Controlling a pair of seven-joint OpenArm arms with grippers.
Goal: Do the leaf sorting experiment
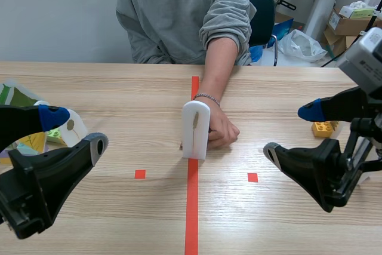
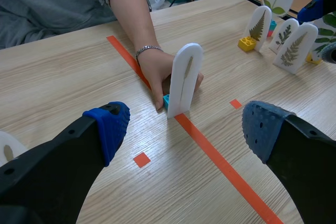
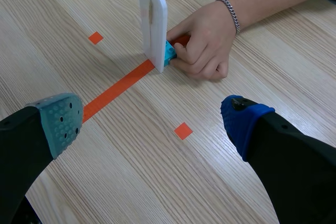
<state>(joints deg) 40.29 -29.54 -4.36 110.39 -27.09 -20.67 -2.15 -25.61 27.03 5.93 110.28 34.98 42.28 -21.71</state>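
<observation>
A white arch-shaped card [image 1: 196,128] bearing a thin dried leaf stands upright on the orange-red tape line at the table's middle. A person's hand [image 1: 222,131] grips its teal base block [image 3: 169,52] from behind. The left wrist view has the card [image 2: 184,80] and hand [image 2: 156,69] ahead of my left gripper [image 2: 186,129]. That gripper [image 1: 76,131] stands open and empty at the near left. My right gripper [image 1: 292,131] is open at the right, empty, with the card [image 3: 152,24] ahead of it [image 3: 149,121].
More leaf cards [image 2: 283,35] and a yellow block [image 2: 246,43] stand to the right of the centre line. Another yellow block [image 1: 323,128] lies behind my right gripper. A white leaf card [image 1: 73,128] and coloured leaf pictures [image 1: 15,97] sit at the left.
</observation>
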